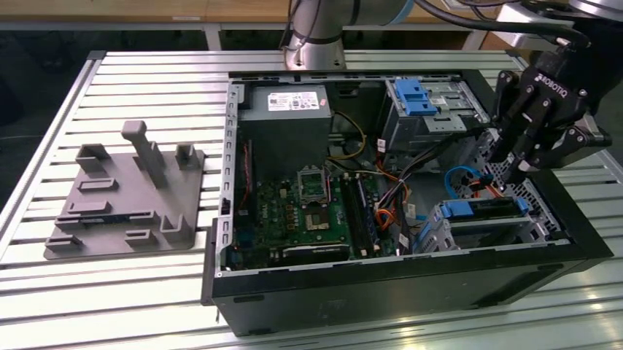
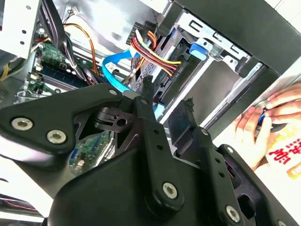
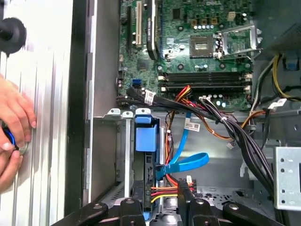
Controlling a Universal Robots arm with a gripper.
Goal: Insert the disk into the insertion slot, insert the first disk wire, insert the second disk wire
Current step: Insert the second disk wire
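Exterior view: open case (image 1: 389, 281) on a slatted table (image 1: 146, 73); gripper (image 1: 508, 166) hangs over the slot (image 1: 533, 219) in the case corner on the exterior view's right; disk (image 1: 479, 209) sits inside the slot, blue carrier showing; grey fixture (image 1: 122, 197) lies on the table on the exterior view's left, well apart from the case.

Second wrist view: gripper (image 2: 168, 94) has its fingers spread with a clear gap, tips close to the disk's (image 2: 197, 49) connector end; red-yellow wires (image 2: 150, 47) run to that end, just beside one fingertip; blue cable (image 2: 117, 66) loops down left of the fingers; a hand (image 2: 263, 122) rests outside the case.

First wrist view: disk (image 3: 146, 134) seated in the slot (image 3: 120, 155), blue carrier towards the motherboard (image 3: 202, 47); blue cable (image 3: 188, 162) runs to the disk's end; red-yellow wires (image 3: 164, 190) lie between the gripper's (image 3: 161, 190) spread fingers; cannot tell if the pads touch them; hand (image 3: 11, 122) on the table beside the case.
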